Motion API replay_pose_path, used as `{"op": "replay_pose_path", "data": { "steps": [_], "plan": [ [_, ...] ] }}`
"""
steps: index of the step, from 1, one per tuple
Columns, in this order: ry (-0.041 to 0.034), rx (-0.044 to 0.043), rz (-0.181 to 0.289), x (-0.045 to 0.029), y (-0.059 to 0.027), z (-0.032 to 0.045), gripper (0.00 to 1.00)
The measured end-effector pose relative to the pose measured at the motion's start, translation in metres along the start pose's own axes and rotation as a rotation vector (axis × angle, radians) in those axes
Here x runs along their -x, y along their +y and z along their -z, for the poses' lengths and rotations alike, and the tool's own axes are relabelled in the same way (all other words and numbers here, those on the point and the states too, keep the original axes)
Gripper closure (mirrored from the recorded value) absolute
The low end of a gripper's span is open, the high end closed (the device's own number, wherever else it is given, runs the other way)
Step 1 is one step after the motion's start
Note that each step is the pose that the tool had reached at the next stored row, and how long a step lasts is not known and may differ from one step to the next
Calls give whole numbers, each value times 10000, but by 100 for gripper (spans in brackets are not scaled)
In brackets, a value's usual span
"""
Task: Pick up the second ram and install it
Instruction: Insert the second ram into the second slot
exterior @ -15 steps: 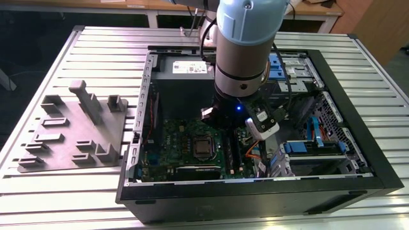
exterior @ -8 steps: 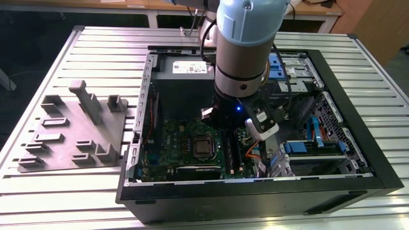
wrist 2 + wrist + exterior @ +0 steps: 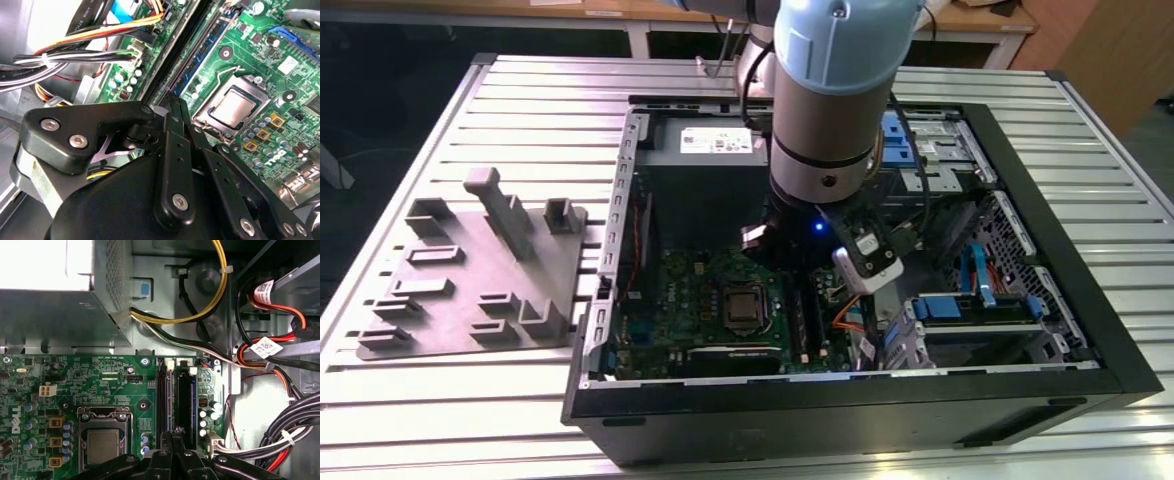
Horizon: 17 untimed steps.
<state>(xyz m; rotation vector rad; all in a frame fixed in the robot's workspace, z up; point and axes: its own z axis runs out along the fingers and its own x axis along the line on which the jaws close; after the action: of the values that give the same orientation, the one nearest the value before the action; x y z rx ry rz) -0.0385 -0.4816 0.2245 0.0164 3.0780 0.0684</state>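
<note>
We observe the arm (image 3: 834, 100) vertical, at 3 o'clock of the processor (image 3: 740, 305) in the exterior view; gripper (image 3: 173, 436) closed over the memory slots (image 3: 173, 390).

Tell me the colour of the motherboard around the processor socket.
Green; the motherboard shows best in the first wrist view.

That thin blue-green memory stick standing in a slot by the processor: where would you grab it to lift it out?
Take the memory stick by its long top edge, about mid-length, pinching its two flat faces from straight above. It seems to stand on edge in its slot, and the black slots run close alongside it, so probably only that top edge is free.
</note>
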Motion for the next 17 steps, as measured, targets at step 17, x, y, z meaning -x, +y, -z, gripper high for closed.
{"op": "replay_pose_path", "data": {
  "steps": [17],
  "plan": [
    [0, -24, -7, 4, 1, 23, 89]
  ]
}}
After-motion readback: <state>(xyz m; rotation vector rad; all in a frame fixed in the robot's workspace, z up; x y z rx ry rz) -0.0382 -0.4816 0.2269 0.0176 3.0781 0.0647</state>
